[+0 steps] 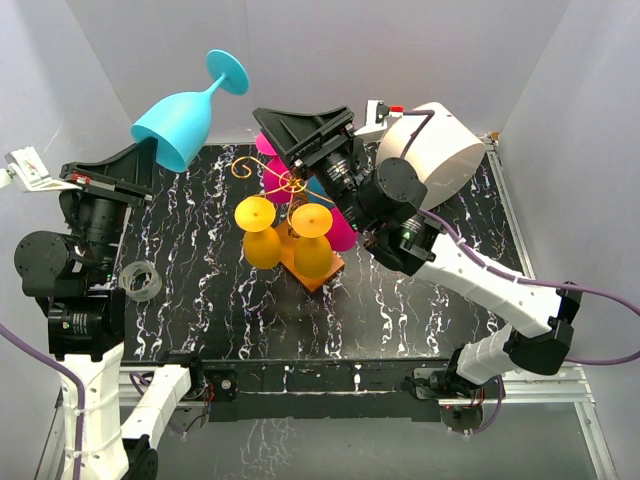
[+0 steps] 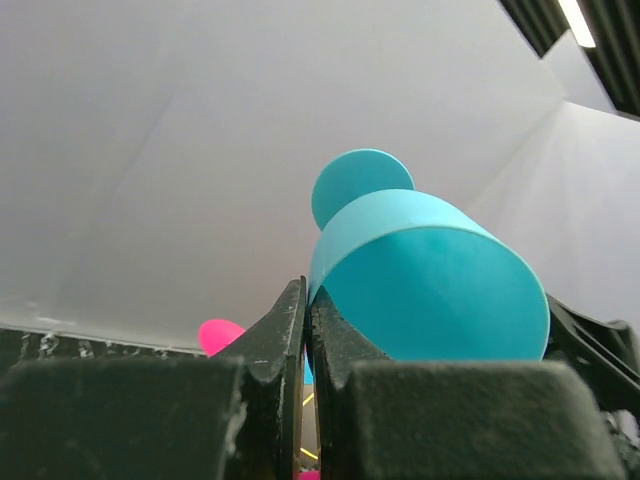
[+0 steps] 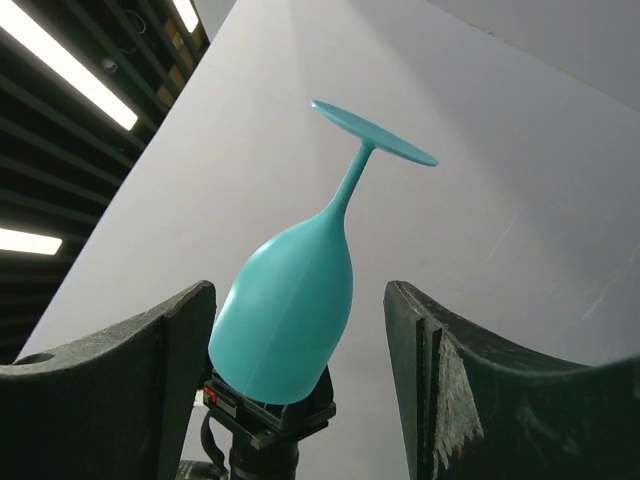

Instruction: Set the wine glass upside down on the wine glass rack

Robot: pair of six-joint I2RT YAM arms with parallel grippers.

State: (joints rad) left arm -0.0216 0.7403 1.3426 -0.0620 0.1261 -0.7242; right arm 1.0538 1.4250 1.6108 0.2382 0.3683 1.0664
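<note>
My left gripper [image 1: 150,152] is shut on the rim of a cyan wine glass [image 1: 180,125] and holds it high at the back left, bowl down and foot tilted up to the right. In the left wrist view the fingertips [image 2: 290,310] pinch the rim of the glass [image 2: 430,290]. The wine glass rack [image 1: 285,182] is gold wire on an orange base [image 1: 322,273]. Two yellow glasses [image 1: 262,235] and magenta ones [image 1: 343,235] hang on it upside down. My right gripper [image 1: 275,135] is open and empty above the rack's back. It faces the cyan glass [image 3: 290,320], which is close by.
A clear tape roll [image 1: 141,280] lies on the black marbled table near the left arm. A large white cylinder [image 1: 437,150] stands at the back right. White walls close in the back and sides. A magenta glass [image 2: 220,335] shows beside my left fingers.
</note>
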